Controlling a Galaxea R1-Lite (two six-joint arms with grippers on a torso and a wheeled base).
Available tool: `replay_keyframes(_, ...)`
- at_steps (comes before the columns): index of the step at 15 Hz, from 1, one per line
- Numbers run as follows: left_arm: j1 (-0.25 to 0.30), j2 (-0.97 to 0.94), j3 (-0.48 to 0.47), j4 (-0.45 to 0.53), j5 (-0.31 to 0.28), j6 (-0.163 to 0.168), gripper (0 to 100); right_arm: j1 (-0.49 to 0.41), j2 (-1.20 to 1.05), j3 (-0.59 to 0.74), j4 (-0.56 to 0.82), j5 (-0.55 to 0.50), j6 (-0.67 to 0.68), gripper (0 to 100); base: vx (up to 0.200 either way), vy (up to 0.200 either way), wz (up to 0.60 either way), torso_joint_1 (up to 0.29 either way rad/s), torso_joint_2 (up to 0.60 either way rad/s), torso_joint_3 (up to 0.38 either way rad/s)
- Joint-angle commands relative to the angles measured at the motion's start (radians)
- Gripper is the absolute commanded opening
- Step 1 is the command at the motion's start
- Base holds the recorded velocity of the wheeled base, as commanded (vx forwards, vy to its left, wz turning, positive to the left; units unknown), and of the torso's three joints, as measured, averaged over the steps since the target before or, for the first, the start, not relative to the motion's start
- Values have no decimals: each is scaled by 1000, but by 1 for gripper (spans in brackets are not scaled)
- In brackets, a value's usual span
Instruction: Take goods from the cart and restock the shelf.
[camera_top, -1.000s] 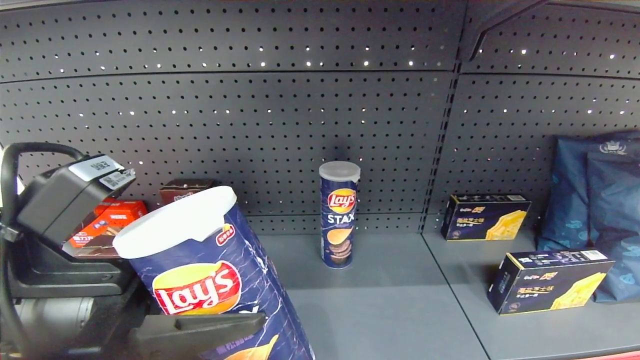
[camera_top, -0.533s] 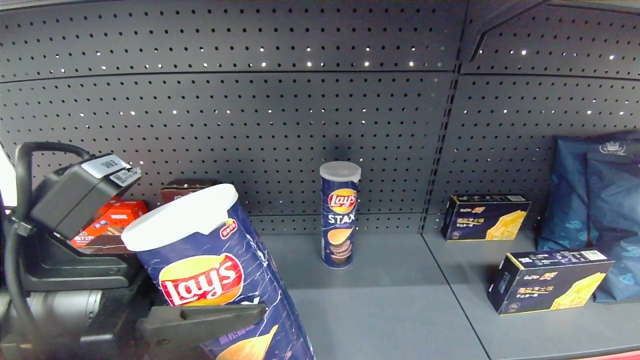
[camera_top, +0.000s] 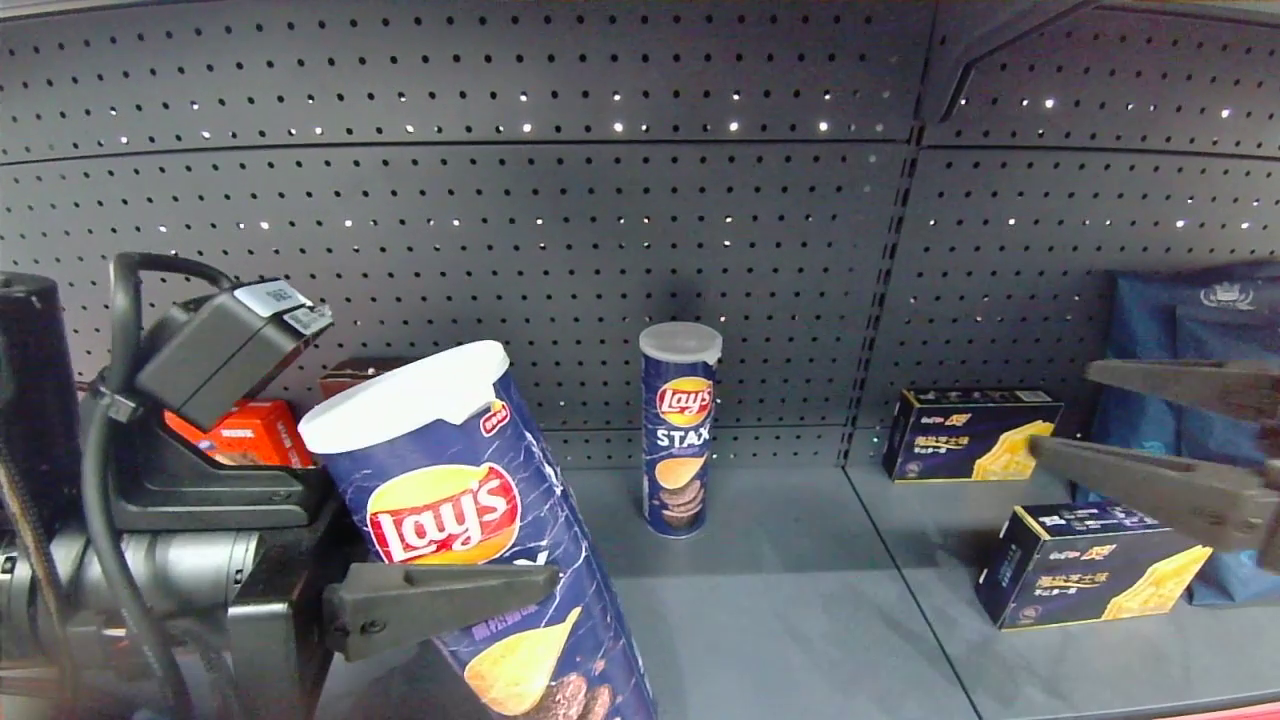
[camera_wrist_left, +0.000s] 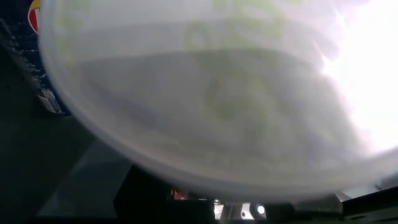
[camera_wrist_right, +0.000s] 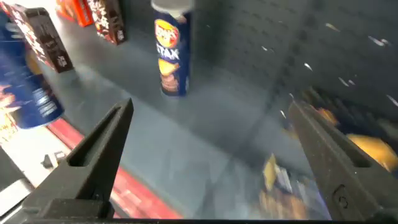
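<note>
Pegboard shelf (camera_top: 780, 600); chip can (camera_top: 450, 500) hides one finger of left end effector (camera_top: 500, 585).

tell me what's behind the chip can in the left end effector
Behind the tilted chip can, a dark brown box stands by the pegboard, an orange box beside it. The can covers the brown box's lower part and whatever sits below it.

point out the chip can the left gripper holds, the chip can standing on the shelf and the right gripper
held chip can (camera_top: 445, 515), head view, logo on its side
standing chip can (camera_top: 680, 430), head view, middle of its side
right gripper (camera_top: 1062, 410), head view, midway between its open fingertips
</note>
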Motion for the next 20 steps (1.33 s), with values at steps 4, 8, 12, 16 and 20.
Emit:
replay_keyframes(4,11,32,-18,-3,-1,-1,0,50,301,-5,-95,84,-58,100,0,0,0,0,0,0)
replay_keyframes(8,6,30,-16,-3,-1,2,0,50,384,-48,-134,113,-76,100,0,0,0,0,0,0)
replay_keyframes(12,-3,19,-2,0,-1,5,0,49,476,-127,-163,154,-78,100,0,0,0,0,0,0)
replay_keyframes(16,2,-54,53,2,-1,5,0,46,570,-166,-238,237,-78,100,0,0,0,0,0,0)
replay_keyframes(20,8,-88,75,2,-1,4,0,38,643,-169,-338,348,-78,100,0,0,0,0,0,0)
